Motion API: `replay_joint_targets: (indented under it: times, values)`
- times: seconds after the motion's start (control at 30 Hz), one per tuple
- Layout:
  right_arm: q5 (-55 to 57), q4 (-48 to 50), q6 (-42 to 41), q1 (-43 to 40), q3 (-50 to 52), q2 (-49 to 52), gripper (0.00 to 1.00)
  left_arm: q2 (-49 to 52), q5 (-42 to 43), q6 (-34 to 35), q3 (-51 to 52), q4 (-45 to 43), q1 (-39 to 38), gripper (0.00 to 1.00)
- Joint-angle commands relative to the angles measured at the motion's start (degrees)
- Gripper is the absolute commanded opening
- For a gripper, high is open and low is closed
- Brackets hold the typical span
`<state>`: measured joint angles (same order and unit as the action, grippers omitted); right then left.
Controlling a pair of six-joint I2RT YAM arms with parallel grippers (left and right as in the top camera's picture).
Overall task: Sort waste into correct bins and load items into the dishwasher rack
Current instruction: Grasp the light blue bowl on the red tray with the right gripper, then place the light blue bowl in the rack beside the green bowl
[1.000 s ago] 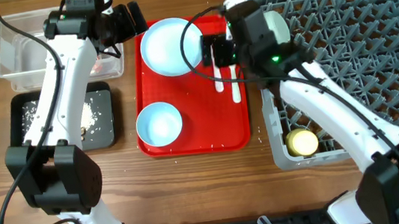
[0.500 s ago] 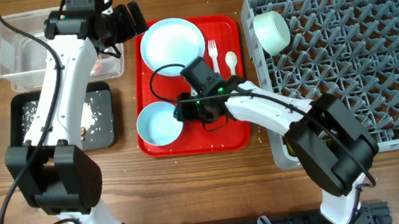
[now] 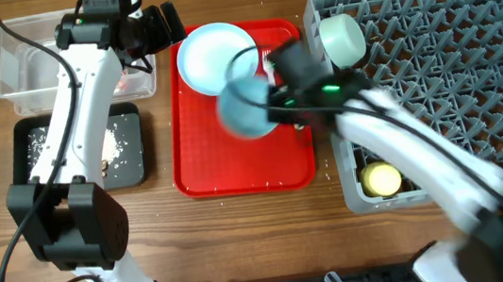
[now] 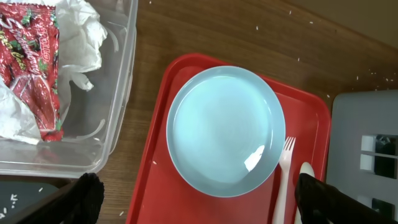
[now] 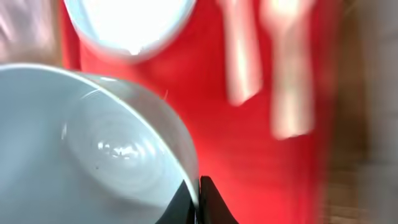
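Judging progress from how things lie, the sorting looks finished and the loading is roughly half done. The right gripper point(image 5: 198, 198) has its jaws pinched together on the rim of 1 pale blue bowl point(image 5: 93, 143), which hangs to one side of them, lifted clear above the red tray point(image 3: 198, 171); that arm is smeared with motion in the overhead view, so exactly where it is heading cannot be told. Beyond those jaws lie the plate point(image 4: 224, 130), the fork point(image 4: 283, 168) and the spoon point(image 4: 305, 171), all 3 on the tray and unloaded. The left gripper point(image 4: 200, 188) hovers with its jaws spread wide and empty, the plate directly beneath them, the fork and spoon by 1 fingertip. Off to their other side sits the clear tub point(image 3: 24, 62), holding the crumpled napkin point(image 4: 81, 31) and the red wrapper point(image 4: 34, 68); nearer that arm's base, the black tray point(image 3: 17, 153) carries the food crumbs point(image 3: 119, 142). The dishwasher rack point(image 3: 470, 59), on the far side of the right jaws from the tray, already holds the other bowl point(image 3: 342, 38) and the yellow cup point(image 3: 381, 179). Left, as I judge it: 1 bowl, 1 plate, 2 utensils.
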<state>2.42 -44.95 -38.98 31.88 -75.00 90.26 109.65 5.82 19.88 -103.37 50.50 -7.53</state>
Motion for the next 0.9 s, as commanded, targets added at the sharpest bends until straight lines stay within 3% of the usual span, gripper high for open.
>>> replay_joint_targets:
  times: [0.0, 0.2, 0.3, 0.37, 0.47, 0.63, 0.77, 0.87]
  values:
    - [29.4, -6.4, 2.5, 0.0, -1.9, -14.4, 0.04, -0.7, -0.1, 0.3, -0.8, -0.2, -0.1, 1.00]
    - [54.5, -20.6, 2.9, -0.1, -0.7, -18.4, 0.04, -0.7, -0.1, 0.3, -0.8, -0.2, -0.1, 1.00]
    - [60.1, -23.4, 6.3, -0.1, -0.3, -12.2, 0.04, -0.7, -0.1, 0.3, -0.8, -0.2, -0.1, 1.00]
    - [68.3, -23.3, 14.3, -0.1, -0.3, -4.4, 0.04, -0.7, -0.2, 0.3, -0.8, -0.2, -0.1, 1.00]
    - [72.7, -22.9, 19.5, -0.1, -0.3, 2.1, 0.04, -0.7, -0.1, 0.3, -0.8, -0.2, -0.1, 1.00]
    - [73.7, -22.0, 19.5, -1.6, -0.3, 10.1, 0.04, -0.7, -0.1, 0.3, -0.8, -0.2, -0.1, 1.00]
    - [73.6, -19.1, 19.9, -4.0, -0.3, 11.9, 0.04, -0.7, -0.1, 0.3, -0.8, -0.2, -0.1, 1.00]
    - [73.6, -15.6, 26.4, -5.2, -0.3, 11.9, 0.04, -0.7, -0.1, 0.3, -0.8, -0.2, -0.1, 1.00]
